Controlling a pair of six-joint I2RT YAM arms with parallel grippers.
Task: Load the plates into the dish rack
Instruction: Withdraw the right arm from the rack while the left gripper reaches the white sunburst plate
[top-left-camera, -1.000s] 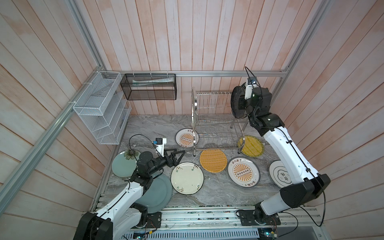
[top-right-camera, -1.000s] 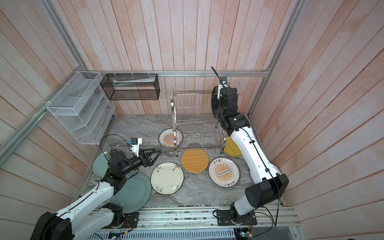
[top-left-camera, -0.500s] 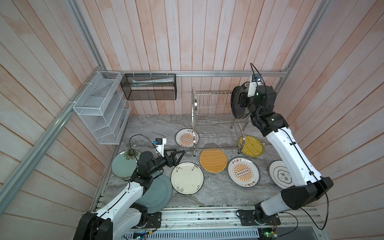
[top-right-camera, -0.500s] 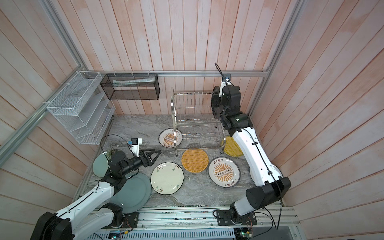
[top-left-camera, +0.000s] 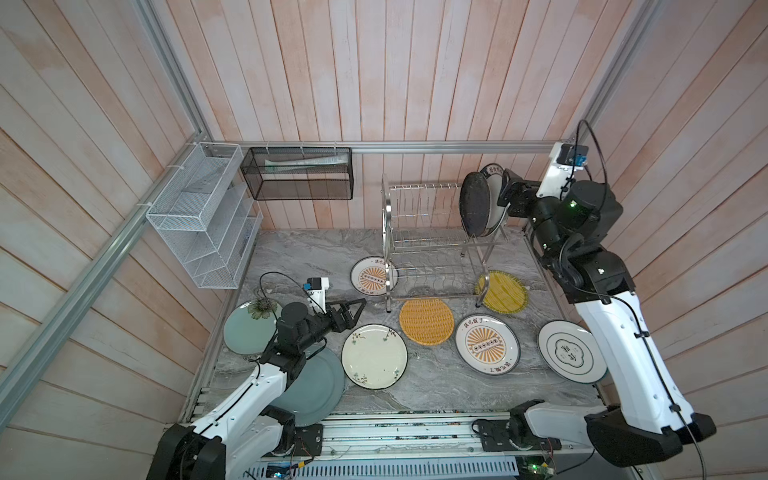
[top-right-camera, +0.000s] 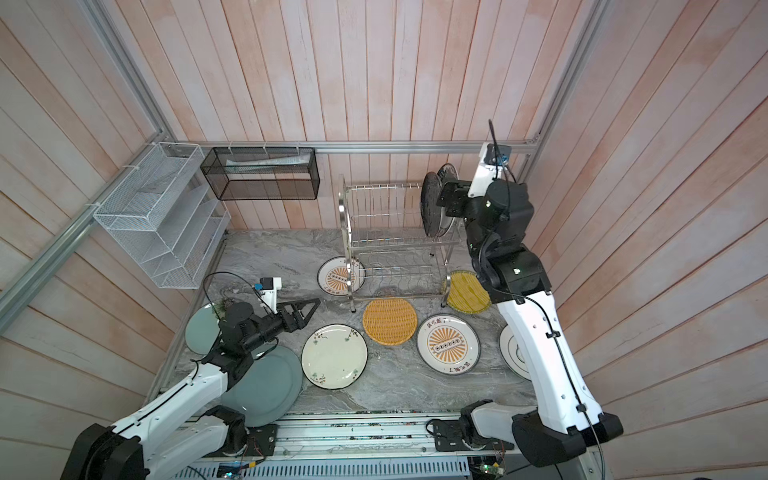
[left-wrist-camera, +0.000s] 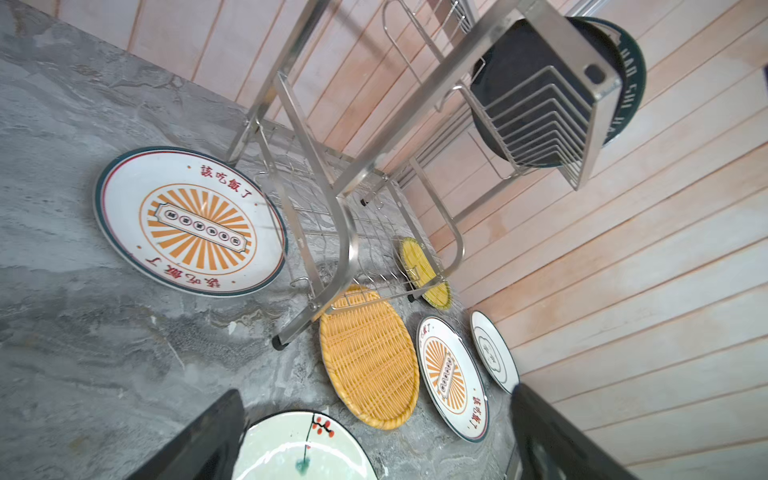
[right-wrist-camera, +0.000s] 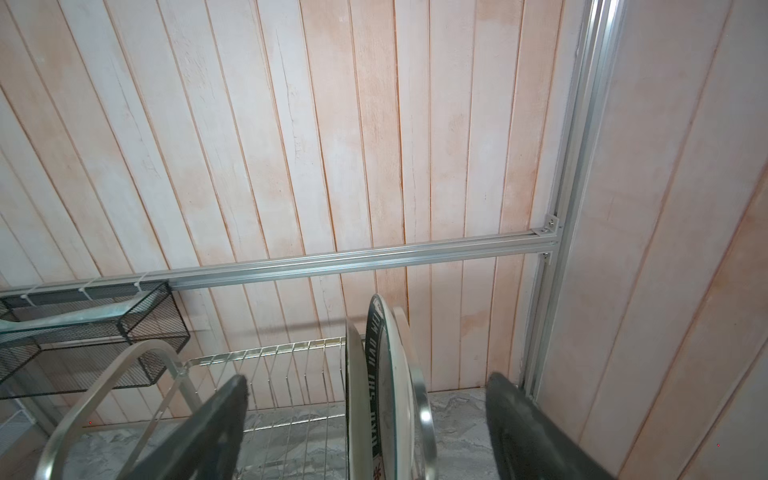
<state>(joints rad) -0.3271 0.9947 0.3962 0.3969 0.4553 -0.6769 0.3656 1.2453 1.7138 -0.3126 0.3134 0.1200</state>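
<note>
**Right gripper spread around the racked plates**

The right gripper (right-wrist-camera: 368, 382) stands wide, gripping nothing. Between its fingers the black plate (top-left-camera: 473, 203) and a white plate (top-left-camera: 493, 171) stand upright in the dish rack (top-left-camera: 415, 232). I would back straight out, brushing neither rim. The arm is raised high, its wrist bent toward the rack.

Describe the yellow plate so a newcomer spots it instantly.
Find the steel dish rack at the back of the marble table. By its front leg on the right arm's side lies the yellow woven plate, flat. Its neighbour, the orange woven plate, shares the weave; this one is lemon yellow.
</note>
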